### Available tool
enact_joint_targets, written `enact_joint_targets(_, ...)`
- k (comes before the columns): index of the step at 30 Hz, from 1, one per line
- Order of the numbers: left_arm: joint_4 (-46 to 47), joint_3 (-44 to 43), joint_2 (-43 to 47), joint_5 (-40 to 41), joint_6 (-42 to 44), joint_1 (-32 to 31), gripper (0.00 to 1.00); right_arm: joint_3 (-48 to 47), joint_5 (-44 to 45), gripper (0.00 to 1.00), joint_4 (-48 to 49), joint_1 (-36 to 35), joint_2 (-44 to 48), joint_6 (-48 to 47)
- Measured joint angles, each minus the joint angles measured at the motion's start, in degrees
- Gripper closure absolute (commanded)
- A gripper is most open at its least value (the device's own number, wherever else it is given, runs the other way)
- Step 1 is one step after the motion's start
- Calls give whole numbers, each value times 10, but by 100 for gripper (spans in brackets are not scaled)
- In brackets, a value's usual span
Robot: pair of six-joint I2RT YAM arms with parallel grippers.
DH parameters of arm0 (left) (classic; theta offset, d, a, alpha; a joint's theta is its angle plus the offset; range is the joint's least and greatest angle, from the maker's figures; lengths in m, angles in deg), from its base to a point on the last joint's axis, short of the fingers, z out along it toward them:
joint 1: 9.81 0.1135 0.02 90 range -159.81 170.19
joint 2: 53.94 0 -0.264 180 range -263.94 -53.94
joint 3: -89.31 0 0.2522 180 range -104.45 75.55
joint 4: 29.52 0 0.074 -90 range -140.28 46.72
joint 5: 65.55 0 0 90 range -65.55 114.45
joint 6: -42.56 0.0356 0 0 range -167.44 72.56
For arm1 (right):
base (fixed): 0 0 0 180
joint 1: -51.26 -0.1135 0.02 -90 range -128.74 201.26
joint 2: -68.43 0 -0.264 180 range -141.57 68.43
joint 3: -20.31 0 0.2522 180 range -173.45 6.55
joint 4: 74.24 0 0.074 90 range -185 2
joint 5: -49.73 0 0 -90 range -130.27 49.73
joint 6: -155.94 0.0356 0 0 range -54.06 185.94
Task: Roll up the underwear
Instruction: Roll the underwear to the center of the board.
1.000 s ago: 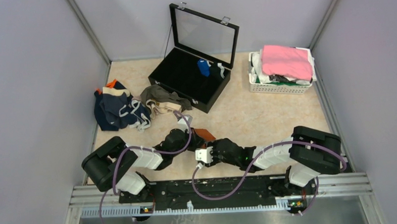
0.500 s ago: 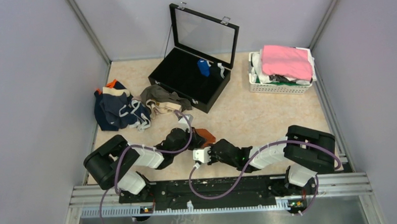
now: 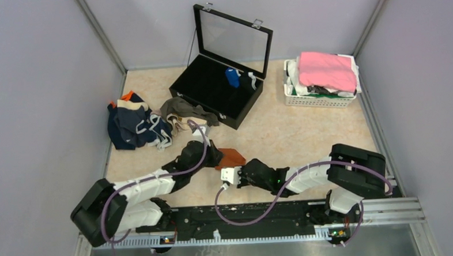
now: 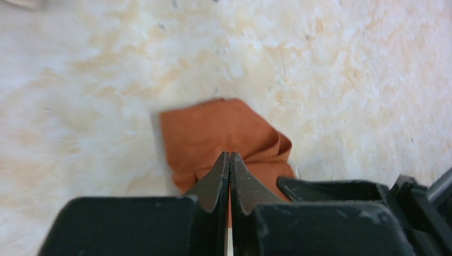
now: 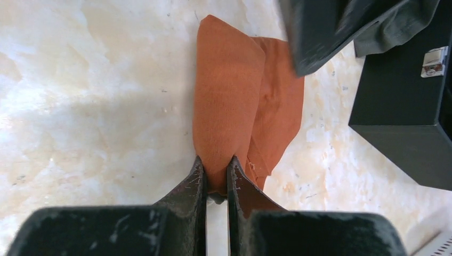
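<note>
A rust-orange brief lies partly rolled on the marble tabletop just ahead of both arms. In the right wrist view the brief shows a thick rolled edge, and my right gripper is shut on its near end. In the left wrist view my left gripper is shut, with its empty tips above the brief. In the top view the left gripper is at the brief's left side. The right gripper is at its near right. Navy briefs and an olive-brown brief lie in a heap at the left.
An open black case with a blue item inside stands behind the brief, its corner close in the right wrist view. A white basket holding a bright pink cloth sits at the back right. Grey walls enclose the table.
My left arm has stretched forward, carrying its gripper up and left along the brief. The right gripper has stayed in place and closed on the brief.
</note>
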Motion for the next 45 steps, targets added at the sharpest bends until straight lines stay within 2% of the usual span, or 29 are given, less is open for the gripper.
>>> enact_joint_targets(5,-101,-22,112,71,7,6,88,0,-37,100,-16,5,16,47)
enact_joint_targets(9,-145,-20,188,102,14,7,92,0,-83,100,-27,24,27,95)
enact_joint_targets(13,-152,-3,223,98,23,7,95,-1,-146,100,-27,61,31,151)
enact_joint_targets(19,-161,26,215,61,22,7,99,-31,-257,100,-61,121,22,241)
enact_joint_targets(25,-158,37,211,33,23,7,99,-119,-371,100,-141,174,-36,311)
enact_joint_targets(35,-136,37,207,-1,38,7,99,-147,-481,100,-160,240,-77,413)
enact_joint_targets(45,-84,37,142,-55,53,7,100,-150,-559,100,-139,282,-111,527)
